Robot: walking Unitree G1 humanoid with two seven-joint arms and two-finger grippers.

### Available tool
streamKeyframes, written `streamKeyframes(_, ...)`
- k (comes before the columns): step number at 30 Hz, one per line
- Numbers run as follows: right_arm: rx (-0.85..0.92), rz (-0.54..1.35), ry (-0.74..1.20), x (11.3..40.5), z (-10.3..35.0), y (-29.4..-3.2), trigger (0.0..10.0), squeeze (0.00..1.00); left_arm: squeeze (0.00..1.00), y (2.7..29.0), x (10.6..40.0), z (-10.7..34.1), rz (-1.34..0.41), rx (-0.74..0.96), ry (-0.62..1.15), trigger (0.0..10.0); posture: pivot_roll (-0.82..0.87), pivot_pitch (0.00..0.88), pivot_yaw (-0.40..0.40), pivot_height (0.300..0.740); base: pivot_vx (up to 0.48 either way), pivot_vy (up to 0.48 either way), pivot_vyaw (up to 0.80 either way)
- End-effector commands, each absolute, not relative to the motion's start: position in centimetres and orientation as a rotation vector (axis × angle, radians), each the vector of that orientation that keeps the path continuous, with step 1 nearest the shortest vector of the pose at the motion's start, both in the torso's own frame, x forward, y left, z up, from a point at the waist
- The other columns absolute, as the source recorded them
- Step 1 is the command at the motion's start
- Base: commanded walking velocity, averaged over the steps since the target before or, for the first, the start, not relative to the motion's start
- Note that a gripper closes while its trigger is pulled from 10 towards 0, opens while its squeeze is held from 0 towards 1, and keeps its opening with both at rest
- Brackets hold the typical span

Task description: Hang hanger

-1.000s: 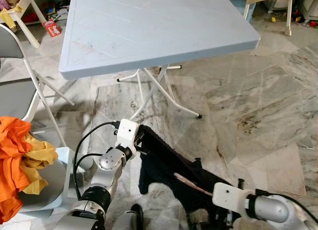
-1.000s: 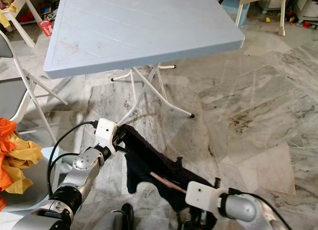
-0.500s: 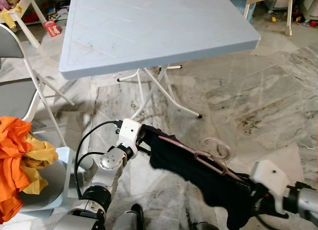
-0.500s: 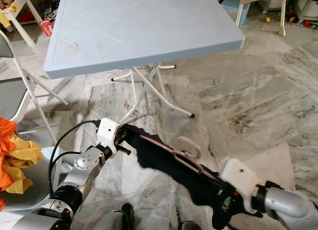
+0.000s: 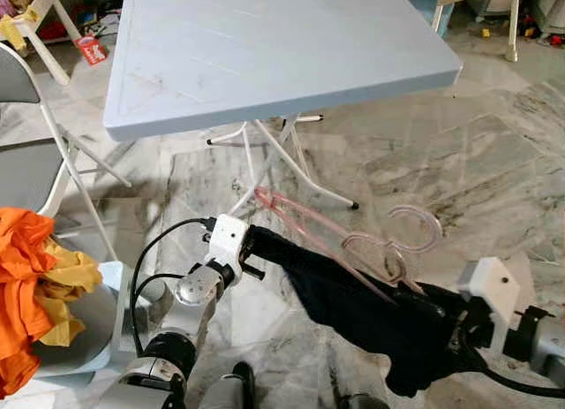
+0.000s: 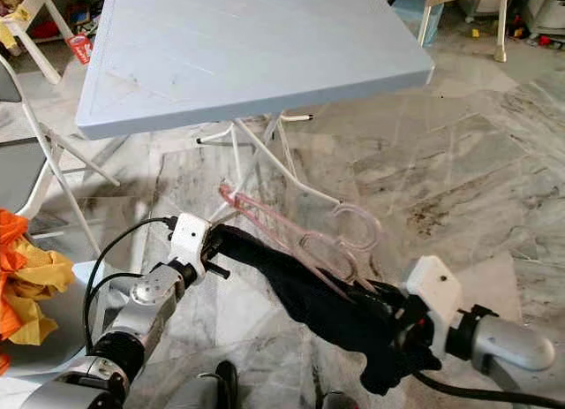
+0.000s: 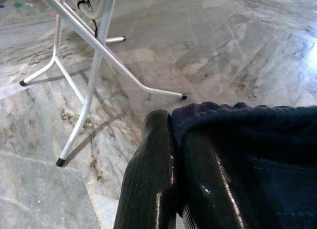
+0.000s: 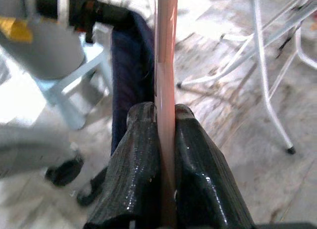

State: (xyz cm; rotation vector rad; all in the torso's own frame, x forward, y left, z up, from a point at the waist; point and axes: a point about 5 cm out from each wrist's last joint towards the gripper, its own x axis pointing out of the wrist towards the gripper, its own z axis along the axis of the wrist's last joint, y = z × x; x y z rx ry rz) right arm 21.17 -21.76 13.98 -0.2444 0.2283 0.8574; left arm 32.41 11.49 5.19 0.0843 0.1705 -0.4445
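A dark navy garment [image 5: 353, 303] hangs stretched between my two grippers, low over the marble floor in front of the table. My left gripper [image 5: 251, 247] is shut on one edge of the cloth; in the left wrist view its fingers [image 7: 158, 179] pinch the navy fabric [image 7: 257, 140]. A translucent pink hanger [image 5: 309, 228] slants up out of the garment, its hook [image 5: 415, 228] curling to the right. My right gripper [image 8: 166, 110] is shut on the hanger's bar [image 8: 166, 41], down at the garment's right end [image 6: 397, 325].
A light blue folding table [image 5: 265, 56] stands just ahead on white legs [image 5: 282, 162]. A white chair [image 5: 53, 153] stands at the left. Orange and yellow clothes [image 5: 26, 276] lie on a pale stool. More chairs stand at the far right.
My right gripper rose from low at the front and moved right. The hanger swung up out of the garment's folds, and the cloth is now pulled out between the two grippers.
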Motion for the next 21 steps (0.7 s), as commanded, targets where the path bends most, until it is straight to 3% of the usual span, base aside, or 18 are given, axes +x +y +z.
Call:
streamKeyframes(1, -0.258, 0.807, 0.210, 21.7, 13.7, -21.3, 10.0, 0.00, 0.00, 13.3, 32.1, 4.5, -0.370, 0.096, 0.203, 0.0, -0.15, 0.209, 0.066, 0.740, 0.000, 0.000, 0.00)
streamKeyframes(5, -0.266, 0.717, 0.174, 22.7, 13.3, -20.8, 10.0, 0.00, 0.00, 13.2, 32.0, 4.5, -0.374, 0.095, 0.200, 0.0, -0.15, 0.209, 0.065, 0.740, 0.000, 0.000, 0.00)
streamKeyframes(6, -0.253, 0.610, 0.125, 23.8, 13.2, -20.5, 10.0, 0.00, 0.00, 12.9, 31.9, 4.4, -0.379, 0.093, 0.200, 0.0, -0.15, 0.209, 0.065, 0.740, 0.000, 0.000, 0.00)
streamKeyframes(10, -0.076, 0.456, 0.055, 25.3, 13.2, -19.1, 10.0, 0.00, 0.00, 12.2, 31.6, 4.2, -0.403, 0.088, 0.200, 0.0, -0.15, 0.207, 0.065, 0.740, 0.000, 0.000, 0.00)
streamKeyframes(13, -0.023, 0.432, 0.038, 25.6, 13.1, -18.1, 10.0, 0.00, 0.00, 11.9, 31.4, 4.0, -0.416, 0.085, 0.203, 0.0, -0.15, 0.207, 0.064, 0.740, 0.000, 0.000, 0.00)
streamKeyframes(18, 0.216, 0.356, -0.078, 27.0, 14.3, -16.1, 10.0, 0.00, 0.00, 10.7, 30.9, 3.6, -0.468, 0.072, 0.213, 0.0, -0.15, 0.205, 0.061, 0.740, 0.000, 0.000, 0.00)
streamKeyframes(21, 0.221, 0.255, -0.116, 27.8, 14.6, -16.1, 10.0, 0.00, 0.00, 10.2, 30.8, 3.6, -0.490, 0.059, 0.214, 0.0, -0.16, 0.203, 0.054, 0.740, 0.000, 0.000, 0.00)
